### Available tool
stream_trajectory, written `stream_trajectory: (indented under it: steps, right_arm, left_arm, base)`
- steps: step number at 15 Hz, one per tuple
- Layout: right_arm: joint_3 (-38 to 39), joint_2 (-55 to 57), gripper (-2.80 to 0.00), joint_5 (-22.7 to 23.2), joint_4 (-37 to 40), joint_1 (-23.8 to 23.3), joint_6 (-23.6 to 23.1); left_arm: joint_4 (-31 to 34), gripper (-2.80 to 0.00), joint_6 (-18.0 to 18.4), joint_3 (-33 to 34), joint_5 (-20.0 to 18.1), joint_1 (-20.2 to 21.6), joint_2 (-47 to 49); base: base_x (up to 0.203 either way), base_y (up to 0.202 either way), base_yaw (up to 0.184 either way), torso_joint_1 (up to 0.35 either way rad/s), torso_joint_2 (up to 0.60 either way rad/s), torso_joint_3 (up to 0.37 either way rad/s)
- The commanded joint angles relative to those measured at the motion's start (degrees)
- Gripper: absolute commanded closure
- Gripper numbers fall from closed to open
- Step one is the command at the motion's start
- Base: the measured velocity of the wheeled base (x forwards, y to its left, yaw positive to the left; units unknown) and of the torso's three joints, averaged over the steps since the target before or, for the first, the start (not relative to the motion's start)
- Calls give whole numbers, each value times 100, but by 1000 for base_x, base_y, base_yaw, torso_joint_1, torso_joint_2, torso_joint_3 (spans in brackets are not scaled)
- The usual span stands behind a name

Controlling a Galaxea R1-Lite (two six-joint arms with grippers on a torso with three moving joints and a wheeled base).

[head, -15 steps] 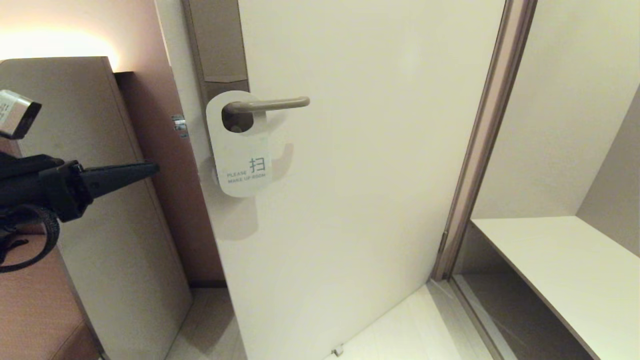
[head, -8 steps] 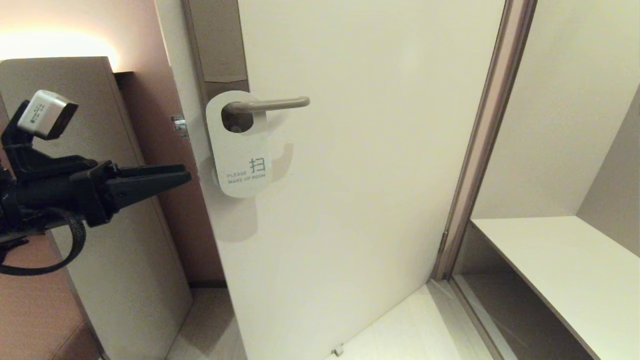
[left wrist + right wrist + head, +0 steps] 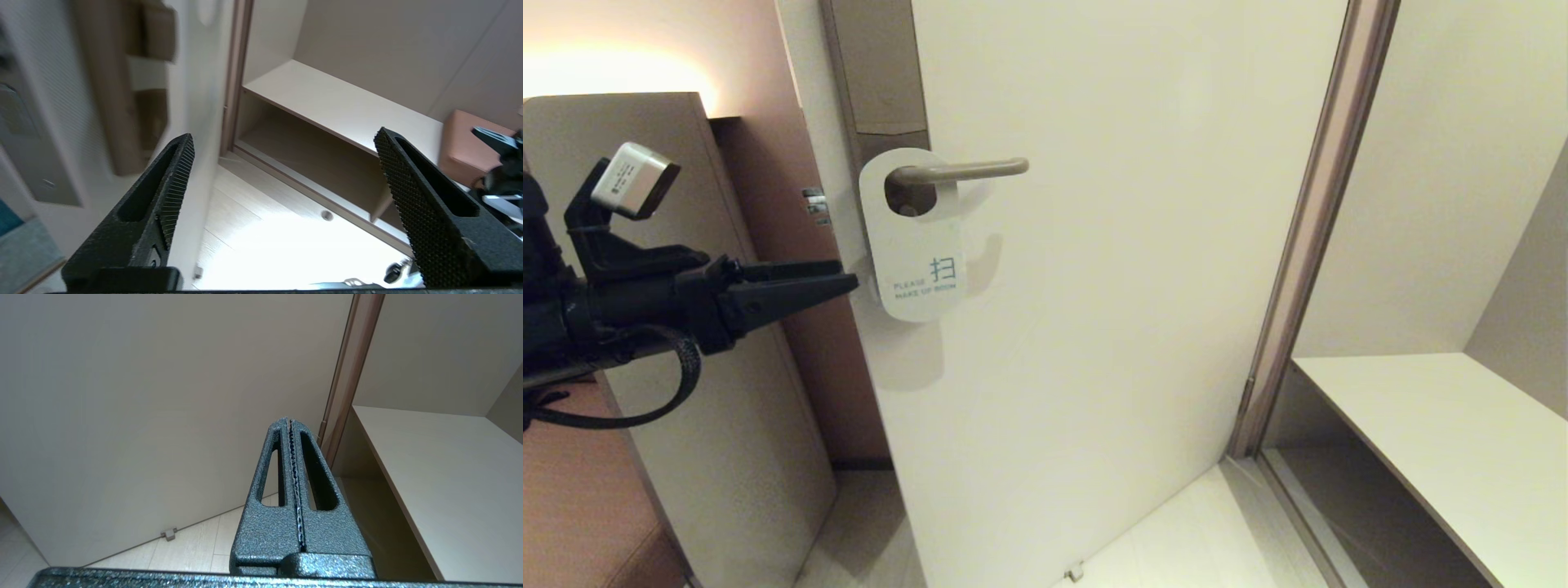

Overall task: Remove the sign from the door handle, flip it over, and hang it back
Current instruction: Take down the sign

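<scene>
The sign (image 3: 913,245) hangs on the door handle (image 3: 968,171), its white face with blue "MAKE UP ROOM" lettering turned outward. The handle is a slim grey lever passing through the sign's round hole, below a tall lock plate (image 3: 882,73). My left gripper (image 3: 845,273) reaches in level from the left, open and empty, its tips just short of the sign's lower left edge. In the left wrist view the left gripper (image 3: 282,136) shows wide-spread fingers with only floor and shelf between them. My right gripper (image 3: 288,421) is shut on nothing, parked low and facing the door.
The cream door (image 3: 1135,286) fills the middle, with a brown door frame (image 3: 1298,245) on its right. A pale shelf (image 3: 1437,433) juts out at the right. A beige cabinet panel (image 3: 686,408) stands at the left behind my left arm. A small door stop (image 3: 1076,572) sits on the floor.
My left gripper has moved right toward the sign and its fingers have spread open. The sign and handle have not moved.
</scene>
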Motion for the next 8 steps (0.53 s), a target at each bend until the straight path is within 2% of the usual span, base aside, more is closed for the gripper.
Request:
stream_trajectory:
  steps: [1, 8]
  right_arm:
    - [0, 7, 0, 2, 0, 2, -3]
    - [0, 7, 0, 5, 0, 2, -3]
  left_arm:
    - [-14, -280, -7, -236, -20, 3, 196]
    - [-13, -280, -7, -395, 33, -181, 414]
  base:
    - [0, 0, 0, 0, 0, 0]
    - [0, 0, 0, 0, 0, 0]
